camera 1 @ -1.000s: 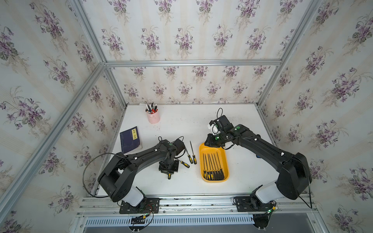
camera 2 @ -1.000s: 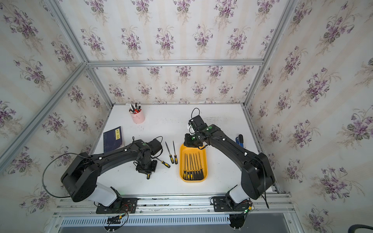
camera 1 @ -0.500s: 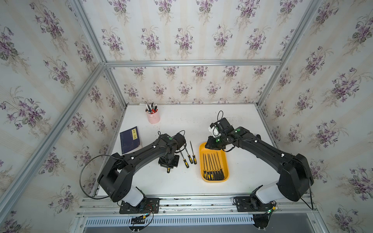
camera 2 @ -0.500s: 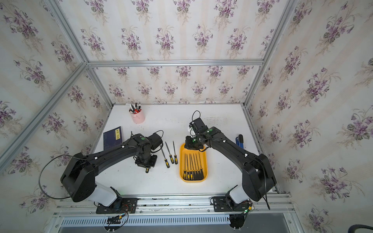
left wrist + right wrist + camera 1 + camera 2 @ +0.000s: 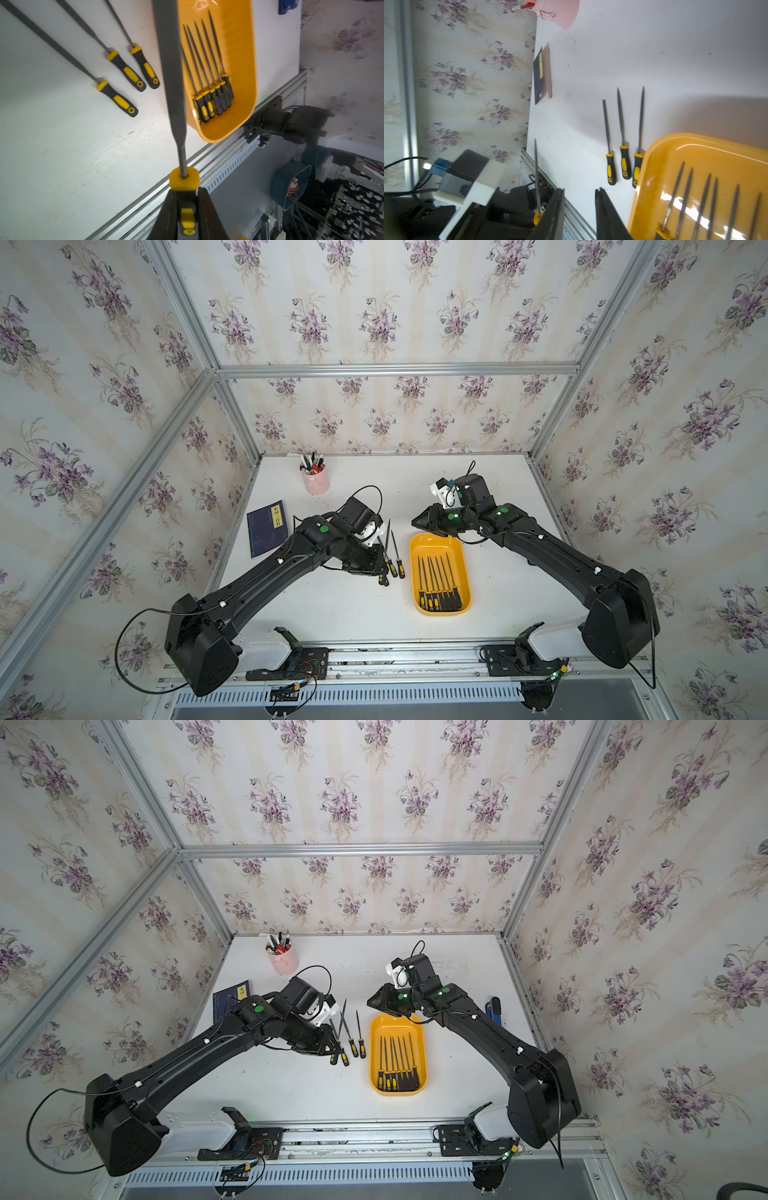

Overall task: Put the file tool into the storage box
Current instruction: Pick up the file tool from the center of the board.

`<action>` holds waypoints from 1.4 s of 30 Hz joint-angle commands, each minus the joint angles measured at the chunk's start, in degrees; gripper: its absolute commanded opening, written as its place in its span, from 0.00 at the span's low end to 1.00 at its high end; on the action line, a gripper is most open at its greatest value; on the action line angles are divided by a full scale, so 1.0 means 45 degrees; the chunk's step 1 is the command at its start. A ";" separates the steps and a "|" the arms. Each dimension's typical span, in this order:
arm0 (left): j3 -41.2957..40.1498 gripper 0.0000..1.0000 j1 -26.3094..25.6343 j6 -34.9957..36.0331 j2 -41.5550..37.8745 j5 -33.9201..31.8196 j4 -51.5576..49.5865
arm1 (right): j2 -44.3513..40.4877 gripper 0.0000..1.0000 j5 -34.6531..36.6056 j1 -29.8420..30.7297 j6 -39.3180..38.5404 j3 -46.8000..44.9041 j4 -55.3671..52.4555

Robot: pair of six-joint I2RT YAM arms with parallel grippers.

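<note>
The storage box (image 5: 439,542) is a shallow orange-yellow tray holding several yellow-and-black-handled files (image 5: 441,583), seen in both top views. My left gripper (image 5: 185,192) is shut on the handle of one more file (image 5: 170,72), whose grey blade sticks out over the table beside the storage box's (image 5: 252,62) long side. In a top view this gripper (image 5: 330,1046) hovers just left of the box (image 5: 395,1025). The same file (image 5: 536,176) shows in the right wrist view. My right gripper (image 5: 579,190) stands open and holds nothing, by the box's far end (image 5: 415,522).
Three loose files (image 5: 118,99) lie side by side on the white table, left of the box. A pink pen cup (image 5: 316,482) stands at the back. A dark blue book (image 5: 268,529) lies at the left edge. A small blue object (image 5: 494,1006) sits at the right edge.
My left arm has carried its file to the right and a little away from the front edge, closer to the loose files and the box. The right jaws have spread slightly.
</note>
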 commanded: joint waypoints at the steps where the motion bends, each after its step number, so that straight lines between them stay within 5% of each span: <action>1: -0.0052 0.01 -0.0013 -0.0276 0.0002 0.1485 0.1196 | 0.0113 0.30 -0.0966 0.0012 0.0835 -0.0064 0.1481; 24: -0.0130 0.00 -0.0298 -0.0431 0.0399 0.1549 0.1469 | 0.1031 0.31 -0.0605 0.0807 0.0384 0.0380 0.0907; 27: -0.0214 0.00 -0.0301 -0.0412 0.0382 0.1563 0.1450 | 0.1202 0.24 -0.0312 0.0831 0.0354 0.0558 0.0719; 31: -0.0273 0.00 -0.0296 -0.0392 0.0351 0.1569 0.1480 | 0.1333 0.02 -0.0193 0.0868 0.0279 0.0797 0.0500; 35: -0.0324 0.02 -0.0290 -0.0459 0.0398 0.1512 0.1483 | 0.1329 0.00 0.0038 0.0888 0.0008 0.1015 -0.0096; 42: -0.0152 0.52 -0.0219 -0.0761 0.0457 0.1447 0.1704 | 0.1368 0.00 0.1286 0.0916 -0.1349 0.1772 -0.2786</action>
